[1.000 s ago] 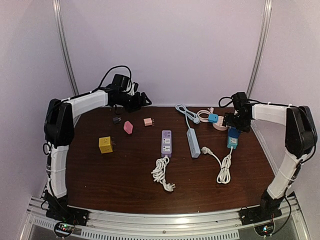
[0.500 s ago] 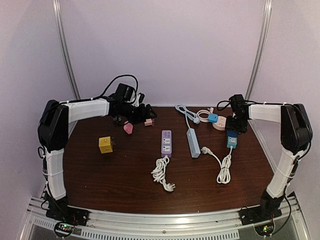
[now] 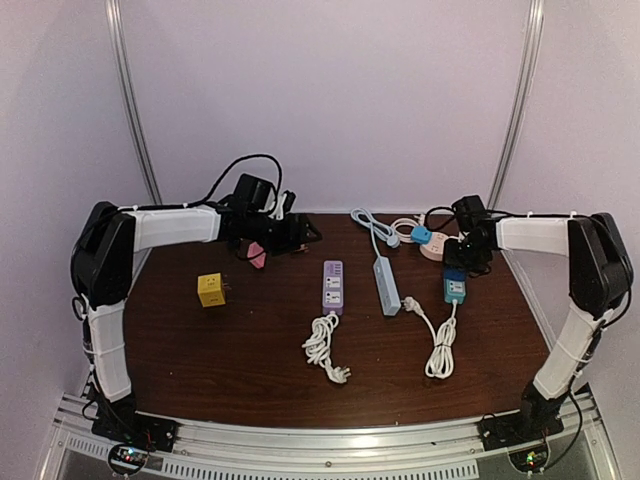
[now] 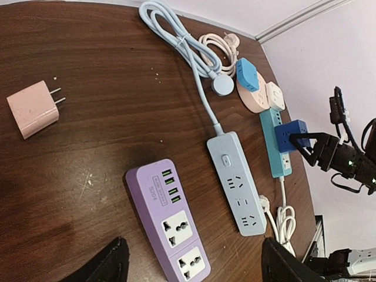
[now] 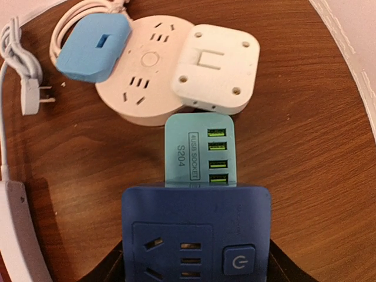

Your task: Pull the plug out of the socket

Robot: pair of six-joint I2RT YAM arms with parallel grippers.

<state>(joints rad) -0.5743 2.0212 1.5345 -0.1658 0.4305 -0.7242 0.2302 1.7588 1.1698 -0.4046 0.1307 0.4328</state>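
A dark blue cube plug [image 5: 195,232] sits on the middle of a teal power strip [image 5: 201,150], covering one of its sockets. It also shows in the left wrist view [image 4: 292,134]. My right gripper [image 5: 195,265] is shut on the plug, one finger [image 5: 108,269] on each side. In the top view the right gripper [image 3: 463,250] is at the far right of the table, over the teal strip [image 3: 455,288]. My left gripper [image 3: 298,235] is open and empty, hovering near the purple power strip [image 4: 167,217]; its fingertips [image 4: 111,265] show at the bottom edge.
A grey-blue power strip [image 3: 386,284] lies between the purple strip [image 3: 332,287] and the teal one. A round cream socket [image 5: 141,70] with a light blue adapter [image 5: 94,47] and a white adapter [image 5: 216,67] sits just beyond the teal strip. A pink charger [image 4: 32,108], a yellow cube [image 3: 210,289] and coiled white cords [image 3: 440,345] lie around.
My left arm has swung right and nearer over the table. My right gripper has moved left and slightly nearer, and the teal strip and its cord have shifted with it.
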